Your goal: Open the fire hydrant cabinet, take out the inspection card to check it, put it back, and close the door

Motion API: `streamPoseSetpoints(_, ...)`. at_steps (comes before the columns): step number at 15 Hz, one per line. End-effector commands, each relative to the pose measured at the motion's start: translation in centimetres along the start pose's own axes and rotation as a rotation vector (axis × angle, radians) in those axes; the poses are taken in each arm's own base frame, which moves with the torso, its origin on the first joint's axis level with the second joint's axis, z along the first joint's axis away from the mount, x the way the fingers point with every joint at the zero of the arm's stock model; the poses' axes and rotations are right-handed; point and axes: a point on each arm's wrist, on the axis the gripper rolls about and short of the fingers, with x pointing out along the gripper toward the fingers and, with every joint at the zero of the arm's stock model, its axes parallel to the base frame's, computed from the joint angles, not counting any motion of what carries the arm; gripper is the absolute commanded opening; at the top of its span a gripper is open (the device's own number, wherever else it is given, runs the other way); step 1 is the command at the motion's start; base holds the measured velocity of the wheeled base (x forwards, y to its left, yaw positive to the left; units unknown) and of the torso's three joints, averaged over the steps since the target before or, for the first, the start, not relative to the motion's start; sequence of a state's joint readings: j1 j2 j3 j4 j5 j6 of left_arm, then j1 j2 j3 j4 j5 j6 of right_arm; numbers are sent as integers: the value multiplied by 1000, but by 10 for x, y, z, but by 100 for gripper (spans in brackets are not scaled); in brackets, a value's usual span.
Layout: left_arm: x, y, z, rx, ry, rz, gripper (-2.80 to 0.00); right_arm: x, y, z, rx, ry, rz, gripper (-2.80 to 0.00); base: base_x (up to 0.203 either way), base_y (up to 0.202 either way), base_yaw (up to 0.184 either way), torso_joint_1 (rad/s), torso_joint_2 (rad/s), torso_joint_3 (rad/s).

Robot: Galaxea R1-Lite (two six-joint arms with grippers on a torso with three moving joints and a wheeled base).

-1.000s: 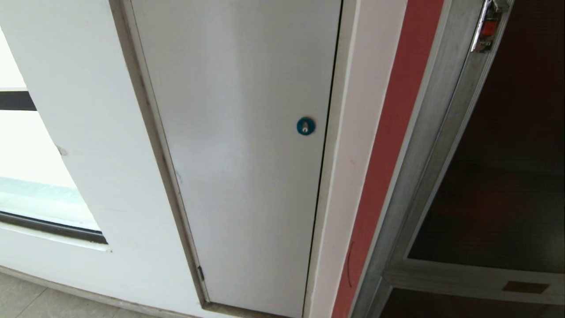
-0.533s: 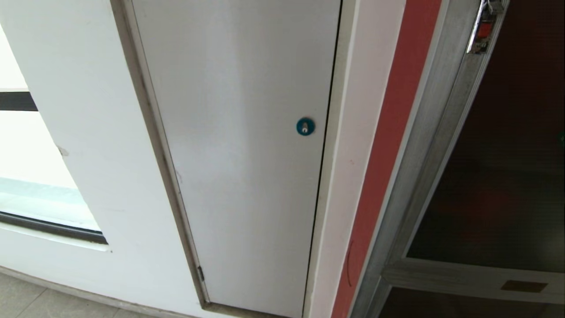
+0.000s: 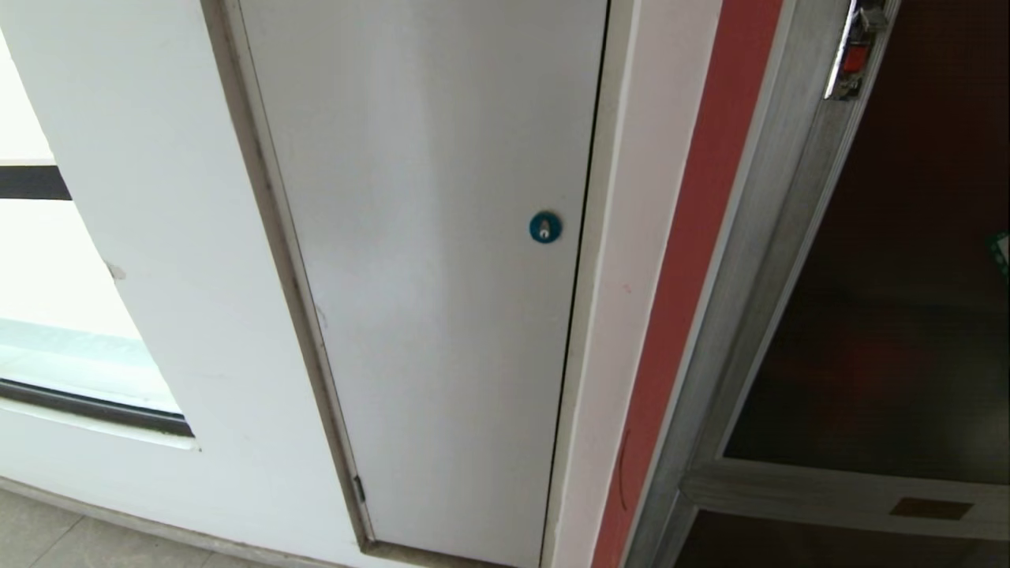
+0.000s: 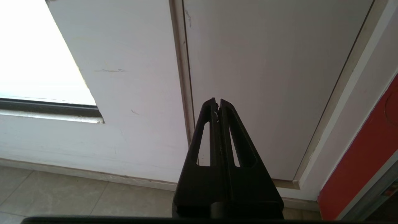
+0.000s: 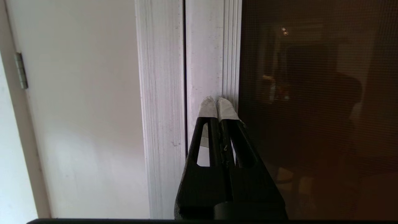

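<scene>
Daylit wall, dim glass, mild wide-angle bending

Daylight floods from the window (image 3: pixel 47 315), blown out to white in both the head and left wrist views. The grey-white panel (image 3: pixel 442 276) carries a soft vertical sheen. The door (image 3: pixel 907 315) glass reads dark, with faint reflected glints in the right wrist view. Straight edges bow toward the head view's borders; details stay fairly sharp.

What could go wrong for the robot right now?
The right gripper is shut, its taped tips near the door frame, well below the latch. It might slide on smooth metal and open nothing. It could also bump the dark glass. The grey panel with the blue lock stands alongside, easy to mistake.
</scene>
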State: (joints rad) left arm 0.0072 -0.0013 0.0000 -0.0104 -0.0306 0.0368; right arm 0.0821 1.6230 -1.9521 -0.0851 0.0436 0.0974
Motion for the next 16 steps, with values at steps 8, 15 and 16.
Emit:
streamPoseSetpoints(8, 1, 0, -2, 0, 7, 0, -280, 4, -1, -5, -1, 16, -28, -280, 0, 0, 0, 0, 0, 0)
streamPoseSetpoints(15, 1, 0, -2, 0, 7, 0, -280, -33, 13, 24, 18, -30, 24, -280, 0, 0, 0, 0, 0, 0)
streamPoseSetpoints(16, 1, 0, -2, 0, 7, 0, -280, -43, 16, 28, 25, -30, 39, -280, 0, 0, 0, 0, 0, 0)
